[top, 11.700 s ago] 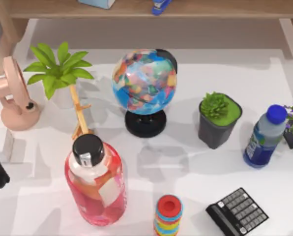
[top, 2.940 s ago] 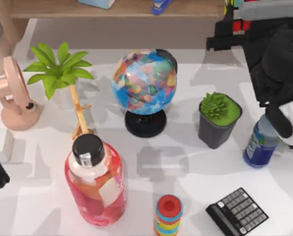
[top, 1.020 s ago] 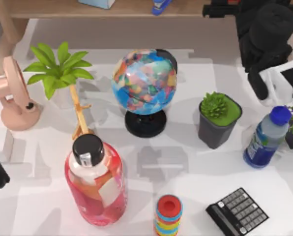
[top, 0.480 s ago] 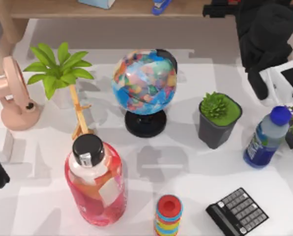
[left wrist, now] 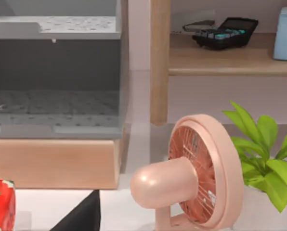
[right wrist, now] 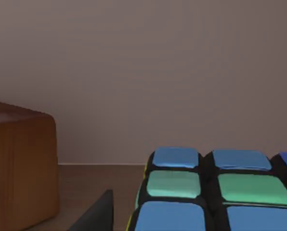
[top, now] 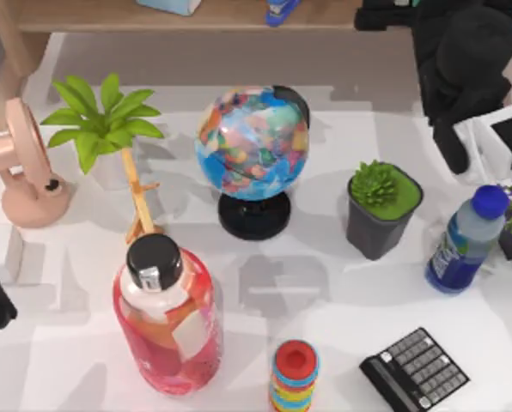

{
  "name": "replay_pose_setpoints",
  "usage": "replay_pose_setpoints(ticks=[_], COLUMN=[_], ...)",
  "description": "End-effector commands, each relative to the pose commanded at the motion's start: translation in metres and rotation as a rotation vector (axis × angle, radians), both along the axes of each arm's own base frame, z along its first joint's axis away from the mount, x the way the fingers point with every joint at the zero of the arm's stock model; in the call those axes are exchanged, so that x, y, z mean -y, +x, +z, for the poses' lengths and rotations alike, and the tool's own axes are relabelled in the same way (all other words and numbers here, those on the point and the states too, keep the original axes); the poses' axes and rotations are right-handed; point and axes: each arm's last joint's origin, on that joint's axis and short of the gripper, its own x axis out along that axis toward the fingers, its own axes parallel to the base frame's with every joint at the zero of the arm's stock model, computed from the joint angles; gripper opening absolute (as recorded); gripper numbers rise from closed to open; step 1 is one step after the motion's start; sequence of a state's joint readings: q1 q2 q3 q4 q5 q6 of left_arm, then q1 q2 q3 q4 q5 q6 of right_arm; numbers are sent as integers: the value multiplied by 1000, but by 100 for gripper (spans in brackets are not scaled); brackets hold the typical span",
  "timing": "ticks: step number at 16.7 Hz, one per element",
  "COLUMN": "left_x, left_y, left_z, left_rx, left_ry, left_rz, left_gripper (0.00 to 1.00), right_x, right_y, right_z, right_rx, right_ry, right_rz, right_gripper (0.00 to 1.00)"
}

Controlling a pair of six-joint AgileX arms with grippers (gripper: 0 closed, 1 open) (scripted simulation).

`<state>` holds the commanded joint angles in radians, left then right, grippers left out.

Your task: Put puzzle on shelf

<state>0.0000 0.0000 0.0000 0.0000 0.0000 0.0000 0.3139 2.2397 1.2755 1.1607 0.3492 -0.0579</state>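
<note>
My right gripper point(top: 385, 15) reaches over the shelf point(top: 93, 15) at the top view's upper right; whether its fingers are spread or pinching, I cannot tell. In the right wrist view the puzzle point(right wrist: 215, 192) sits close before the camera, blue and green squares in a black grid, above the wooden board, with a plain brownish wall behind. The white table point(top: 342, 300) carries a globe point(top: 252, 146) and a pink fan point(top: 24, 167). My left arm is parked at the left edge.

Two bottles point(top: 168, 326), perhaps three plants point(top: 380, 207).
</note>
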Motion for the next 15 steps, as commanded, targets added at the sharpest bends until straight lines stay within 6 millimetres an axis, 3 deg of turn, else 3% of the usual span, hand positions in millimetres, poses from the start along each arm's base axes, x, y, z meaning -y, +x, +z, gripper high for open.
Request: replay_pose_setpoints(ticks=[7,9,12,15], left_x=[0,0,0,0], left_y=[0,0,0,0], left_z=[0,0,0,0], left_rx=[0,0,0,0], left_ry=[0,0,0,0], left_rz=[0,0,0,0], left_gripper=[100,100,100,100], right_x=[-1,2,20,58], right_y=[-1,-4,-16,-35], right_z=[0,9,36,62], right_rx=[0,27,117,226], right_ry=[0,-20,-105,-260], right_rz=[3,12,24,-3], right_gripper=[100,100,100,100])
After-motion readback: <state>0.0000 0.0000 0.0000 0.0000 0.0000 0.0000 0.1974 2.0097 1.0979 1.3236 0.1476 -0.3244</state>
